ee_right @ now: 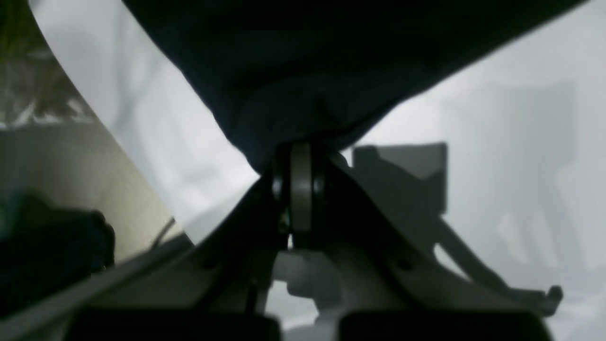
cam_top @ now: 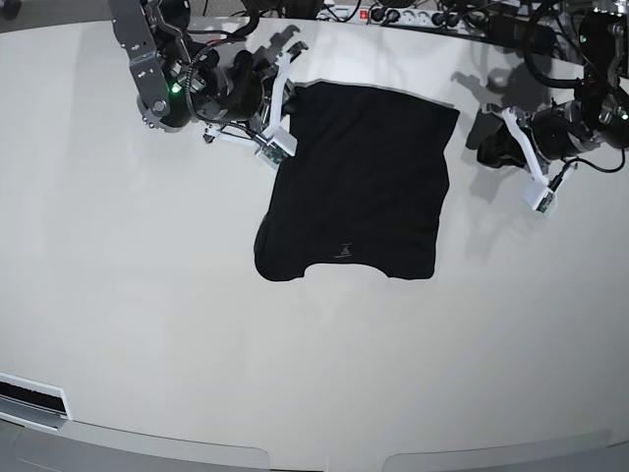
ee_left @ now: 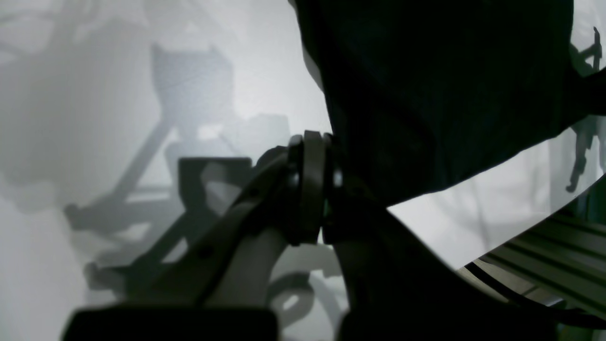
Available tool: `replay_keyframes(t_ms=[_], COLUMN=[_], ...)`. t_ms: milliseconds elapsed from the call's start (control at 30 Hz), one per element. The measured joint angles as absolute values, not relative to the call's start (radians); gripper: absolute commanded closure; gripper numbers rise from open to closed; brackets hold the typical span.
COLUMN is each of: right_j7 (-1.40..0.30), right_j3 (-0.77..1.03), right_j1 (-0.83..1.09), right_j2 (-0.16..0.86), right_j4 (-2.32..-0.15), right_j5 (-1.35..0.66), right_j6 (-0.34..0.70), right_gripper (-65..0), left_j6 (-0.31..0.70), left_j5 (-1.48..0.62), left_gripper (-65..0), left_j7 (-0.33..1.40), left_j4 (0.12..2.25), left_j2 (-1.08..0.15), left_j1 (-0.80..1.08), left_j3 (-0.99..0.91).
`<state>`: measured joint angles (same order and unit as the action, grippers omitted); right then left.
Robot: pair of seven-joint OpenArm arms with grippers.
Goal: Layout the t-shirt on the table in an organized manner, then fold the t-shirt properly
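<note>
The black t-shirt (cam_top: 359, 187) lies spread on the white table (cam_top: 147, 315), its neckline toward the front edge. At the shirt's back left corner my right gripper (cam_top: 287, 98) is shut; in the right wrist view its empty fingertips (ee_right: 300, 156) hover over a point of the t-shirt (ee_right: 307, 61), which fans out beyond them. My left gripper (cam_top: 494, 140) sits off the shirt's back right corner with nothing at its tip. In the left wrist view, the left gripper (ee_left: 315, 142) is shut, and the t-shirt (ee_left: 426, 94) lies beside its fingers, on the table (ee_left: 473, 222).
A power strip and cables (cam_top: 413, 15) run along the table's back edge behind both arms. Past the table's curved edge the left wrist view shows a slatted surface (ee_left: 549, 251), and the right wrist view shows a dark object on the floor (ee_right: 47, 255).
</note>
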<state>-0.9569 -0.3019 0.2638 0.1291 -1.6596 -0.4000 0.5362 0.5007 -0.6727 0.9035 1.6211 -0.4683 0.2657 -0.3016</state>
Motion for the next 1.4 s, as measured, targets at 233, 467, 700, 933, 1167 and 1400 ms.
replay_keyframes(t_ms=[233,467,700,933,1167,1400], right_j7=[-0.995,-1.008,-1.051,-1.262,-1.280,-1.302], right_j3=[-0.303,-0.296,-0.076,0.179,0.392,0.440], right_j1=[0.244,0.300,0.447,0.595,0.832,1.034], right_j2=[0.154,0.216,0.262,0.254,0.253,0.254], right_j4=[-1.688,-1.949,-2.051,-2.069,-2.153,-2.155], right_j5=[-0.350,-0.499,-0.826,-1.101,-1.147,-1.153], right_j6=[0.520,0.570,0.689,0.693,0.692,0.693], right_gripper=[0.0,0.0,0.0,0.0,0.0,0.0], left_j6=[0.543,0.689,0.690,0.690,0.690,0.602], left_j5=[-0.673,-0.840,-0.991,-0.982,-0.902,-0.821], left_gripper=[0.0,0.0,0.0,0.0,0.0,0.0], left_j7=[0.900,0.937,1.004,1.040,1.050,1.051], left_j4=[1.621,1.634,1.756,1.934,2.088,2.133], left_j2=[-0.468,-0.509,-0.512,-0.526,-0.527,-0.532], left_j1=[0.266,0.292,0.443,0.617,0.849,1.071], left_j3=[-0.302,-0.302,-0.302,-0.303,-0.303,-0.303])
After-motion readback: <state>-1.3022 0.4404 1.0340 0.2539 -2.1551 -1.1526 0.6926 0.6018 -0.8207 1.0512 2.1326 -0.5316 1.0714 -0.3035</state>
